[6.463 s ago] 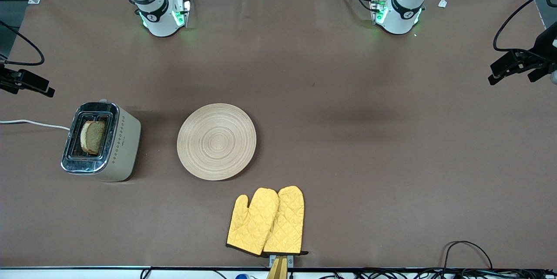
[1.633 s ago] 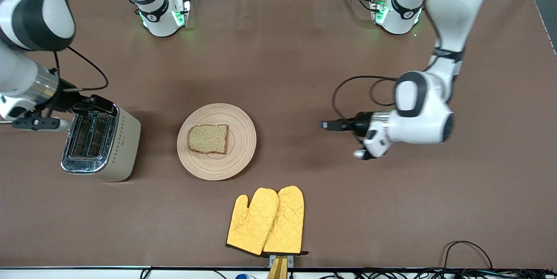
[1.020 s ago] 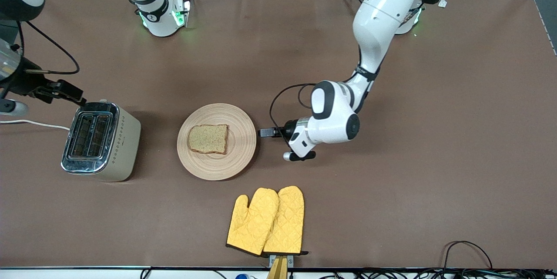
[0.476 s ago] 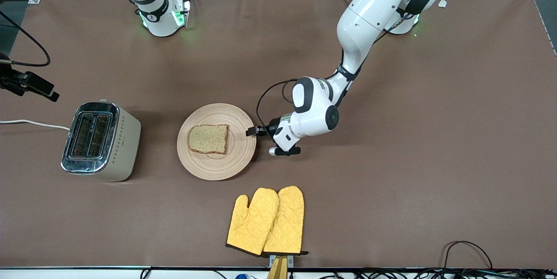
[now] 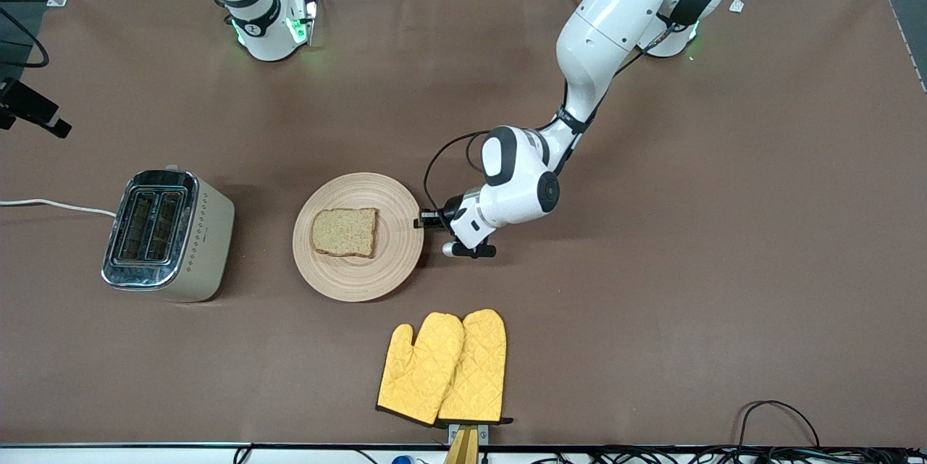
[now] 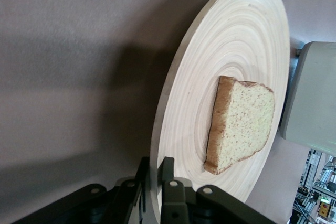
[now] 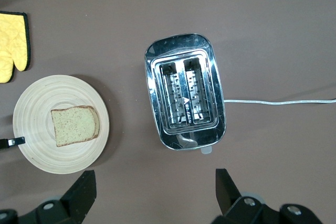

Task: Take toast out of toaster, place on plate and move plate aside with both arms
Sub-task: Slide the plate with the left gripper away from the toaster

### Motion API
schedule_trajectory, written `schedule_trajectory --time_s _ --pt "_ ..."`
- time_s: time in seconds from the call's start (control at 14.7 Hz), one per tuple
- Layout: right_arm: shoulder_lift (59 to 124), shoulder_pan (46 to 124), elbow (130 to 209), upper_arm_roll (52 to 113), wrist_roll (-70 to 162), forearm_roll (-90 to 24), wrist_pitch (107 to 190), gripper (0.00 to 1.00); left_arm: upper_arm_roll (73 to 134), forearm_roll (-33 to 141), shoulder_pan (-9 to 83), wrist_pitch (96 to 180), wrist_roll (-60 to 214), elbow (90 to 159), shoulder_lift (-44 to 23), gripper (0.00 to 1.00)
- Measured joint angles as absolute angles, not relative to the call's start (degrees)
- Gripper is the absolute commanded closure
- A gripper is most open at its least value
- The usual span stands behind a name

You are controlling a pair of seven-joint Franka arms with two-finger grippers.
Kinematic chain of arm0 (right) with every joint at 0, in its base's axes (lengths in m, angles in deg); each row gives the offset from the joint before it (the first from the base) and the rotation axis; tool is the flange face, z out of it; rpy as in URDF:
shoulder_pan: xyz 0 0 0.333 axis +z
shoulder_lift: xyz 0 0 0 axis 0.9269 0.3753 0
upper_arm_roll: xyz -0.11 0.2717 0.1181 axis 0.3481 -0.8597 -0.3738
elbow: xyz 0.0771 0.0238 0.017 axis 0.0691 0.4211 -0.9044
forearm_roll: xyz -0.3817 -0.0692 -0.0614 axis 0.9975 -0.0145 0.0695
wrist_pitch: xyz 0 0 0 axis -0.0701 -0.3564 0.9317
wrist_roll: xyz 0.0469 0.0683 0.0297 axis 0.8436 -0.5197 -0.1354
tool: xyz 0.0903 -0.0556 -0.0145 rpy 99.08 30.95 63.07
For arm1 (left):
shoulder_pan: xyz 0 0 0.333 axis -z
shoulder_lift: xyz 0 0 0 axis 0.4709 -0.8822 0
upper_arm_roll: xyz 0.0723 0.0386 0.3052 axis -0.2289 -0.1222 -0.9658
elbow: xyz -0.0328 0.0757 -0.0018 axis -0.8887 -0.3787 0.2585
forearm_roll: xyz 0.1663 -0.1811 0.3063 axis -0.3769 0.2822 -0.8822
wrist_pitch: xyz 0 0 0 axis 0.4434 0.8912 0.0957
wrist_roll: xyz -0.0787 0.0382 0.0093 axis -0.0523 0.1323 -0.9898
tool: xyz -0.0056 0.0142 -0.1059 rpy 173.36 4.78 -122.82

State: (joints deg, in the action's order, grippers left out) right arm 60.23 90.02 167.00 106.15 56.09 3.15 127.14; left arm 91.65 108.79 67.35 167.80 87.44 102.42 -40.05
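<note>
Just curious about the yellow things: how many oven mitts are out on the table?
2: both oven mitts lie side by side, overlapping, nearer the front camera than the plate. Nothing hints at more.

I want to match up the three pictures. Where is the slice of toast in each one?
Front view: the toast lies on the plate, between the toaster and the left pincer.
Left wrist view: the toast shows on the plate, above the left pincer gripping the rim.
Right wrist view: the toast lies on the plate, beside the toaster.
Shared landmark: the plate.
</note>
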Motion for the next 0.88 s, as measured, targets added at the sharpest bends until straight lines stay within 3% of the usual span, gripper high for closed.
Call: schedule_trajectory --time_s 0.2,0.41,0.88 --pt "60.1 90.1 166.1 105.8 56.1 3.2 127.0 0.0 91.6 108.8 66.0 168.0 88.5 102.4 -38.8 1.0" --pt "60.3 90.3 162.3 105.4 56.1 3.2 126.7 0.0 91.3 108.6 62.6 165.1 90.8 105.4 -33.4 1.0" --pt "65.7 90.9 157.3 105.3 56.3 3.1 126.1 0.0 90.7 108.5 45.3 146.8 104.8 119.1 -19.6 1.0"
